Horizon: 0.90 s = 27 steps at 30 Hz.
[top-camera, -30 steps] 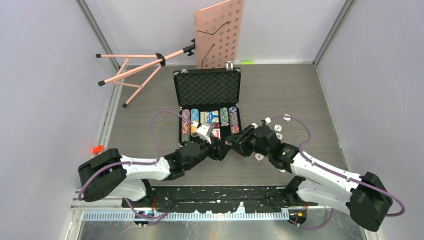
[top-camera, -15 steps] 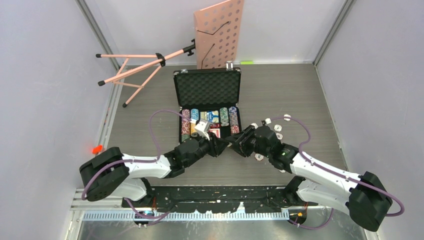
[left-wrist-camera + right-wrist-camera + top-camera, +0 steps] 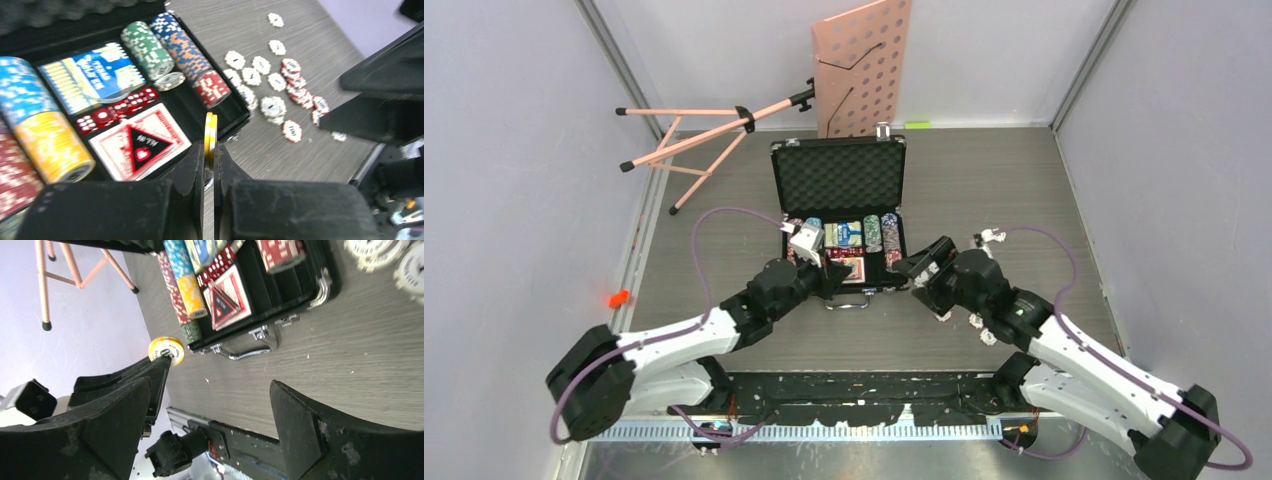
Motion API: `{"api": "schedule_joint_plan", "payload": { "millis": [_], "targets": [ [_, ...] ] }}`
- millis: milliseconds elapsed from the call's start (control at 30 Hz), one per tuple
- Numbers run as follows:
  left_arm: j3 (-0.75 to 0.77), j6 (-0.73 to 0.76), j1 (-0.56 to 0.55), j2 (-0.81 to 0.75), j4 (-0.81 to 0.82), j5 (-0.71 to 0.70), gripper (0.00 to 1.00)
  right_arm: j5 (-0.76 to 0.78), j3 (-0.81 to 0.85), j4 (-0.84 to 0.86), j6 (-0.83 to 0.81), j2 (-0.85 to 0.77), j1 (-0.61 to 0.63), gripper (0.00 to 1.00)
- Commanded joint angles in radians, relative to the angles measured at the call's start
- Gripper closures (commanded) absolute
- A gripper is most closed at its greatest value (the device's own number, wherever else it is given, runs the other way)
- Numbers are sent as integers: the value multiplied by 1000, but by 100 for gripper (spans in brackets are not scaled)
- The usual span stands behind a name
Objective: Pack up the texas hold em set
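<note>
The black case [image 3: 781, 195] lies open mid-table, foam lid laid back. Its tray [image 3: 235, 117] holds rows of striped chips [image 3: 147, 47], a blue card deck [image 3: 90, 75], a red-backed deck [image 3: 140, 145] and red dice [image 3: 117, 107]. My left gripper [image 3: 210, 150] is shut on two yellow chips [image 3: 210, 127] held on edge over the case's front rim; they also show as a yellow chip [image 3: 166, 350] in the right wrist view. My right gripper [image 3: 210, 405] stands open and holds nothing, just right of the case's handle [image 3: 245, 351]. Loose white and red chips [image 3: 280, 95] lie on the table right of the case.
A pink perforated music stand [image 3: 861, 65] leans at the back wall, its tripod legs [image 3: 689, 140] spread to the back left. A small red object [image 3: 617, 297] sits at the left edge. Both arms' purple cables [image 3: 724, 215] arc over the table.
The grippers met in front of the case; now the left has shut on the yellow chips and moved up-left toward the tray. The right opened wide and drew back right.
</note>
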Motion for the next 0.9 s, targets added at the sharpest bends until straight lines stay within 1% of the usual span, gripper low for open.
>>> {"api": "schedule_joint_plan", "payload": {
  "millis": [0, 67, 100, 133, 167, 233, 300, 367, 467, 567, 700, 867],
  "targets": [
    [65, 222, 1, -116, -349, -149, 100, 149, 74, -190, -122, -92, -11, 5],
    [96, 260, 3, -127, -479, -274, 100, 163, 81, -214, -152, -110, -15, 5],
    [114, 293, 4, -126, -531, -255, 100, 168, 87, -225, -158, -115, -15, 5],
    [121, 371, 6, -126, -557, -183, 100, 169, 91, -229, -173, -116, -15, 5],
    [128, 429, 6, -126, -591, -142, 100, 171, 100, -239, -179, -114, -16, 6],
    [129, 444, 11, -137, -594, -153, 100, 171, 106, -246, -199, -112, -17, 6],
    [120, 489, 25, -141, -576, -127, 100, 169, 109, -247, -216, -110, -17, 7],
    [127, 520, 58, -126, -577, -118, 100, 165, 113, -249, -230, -112, -16, 7],
    [153, 553, 132, -86, -594, -1, 100, 162, 128, -260, -256, -117, -17, 8],
    [174, 624, 142, -47, -612, 60, 100, 166, 156, -293, -295, -116, -17, 8],
    [218, 714, 142, 5, -673, 55, 100, 172, 182, -319, -324, -122, -17, 8],
    [271, 760, 142, 90, -682, 48, 100, 146, 183, -316, -333, -118, -17, 8]
  ]
}}
